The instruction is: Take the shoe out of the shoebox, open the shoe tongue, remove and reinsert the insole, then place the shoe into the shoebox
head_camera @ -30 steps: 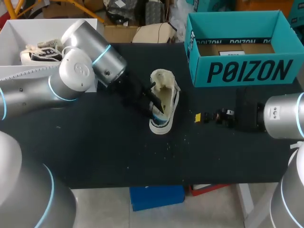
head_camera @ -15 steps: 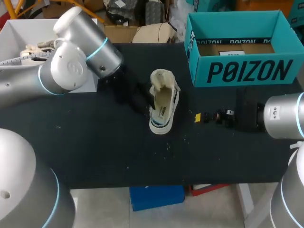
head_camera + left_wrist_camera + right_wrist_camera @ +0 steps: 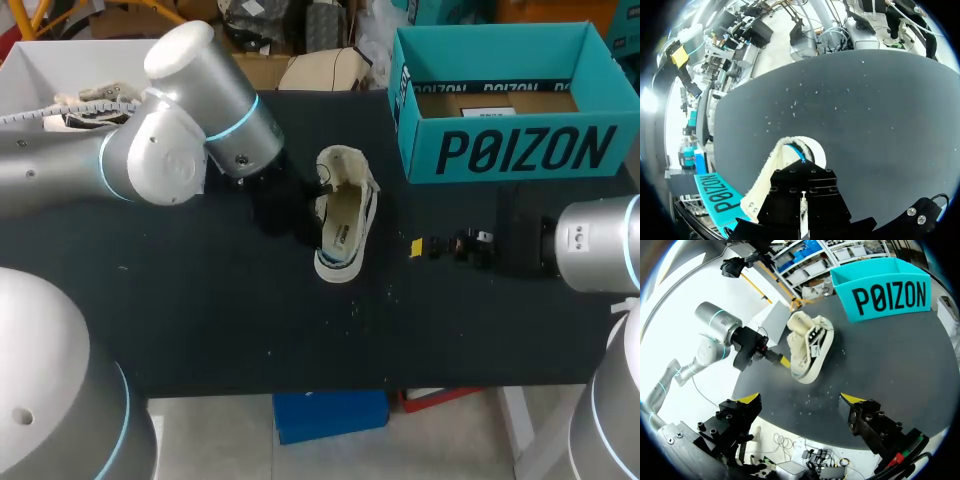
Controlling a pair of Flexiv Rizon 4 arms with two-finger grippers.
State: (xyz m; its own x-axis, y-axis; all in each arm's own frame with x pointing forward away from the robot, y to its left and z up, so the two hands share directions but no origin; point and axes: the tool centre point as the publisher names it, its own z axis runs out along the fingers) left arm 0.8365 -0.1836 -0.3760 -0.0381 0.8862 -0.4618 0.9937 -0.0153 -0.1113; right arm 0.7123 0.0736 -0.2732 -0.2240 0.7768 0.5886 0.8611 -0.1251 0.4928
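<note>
Head view: one shoe on table, one teal shoebox; right jaws apart, left jaws unclear.

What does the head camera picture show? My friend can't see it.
A cream shoe sits on a black table, with the left gripper against its side. The right gripper is off to the shoe's right, not touching it, and an open teal shoebox stands behind.

Right tool wide open
</note>
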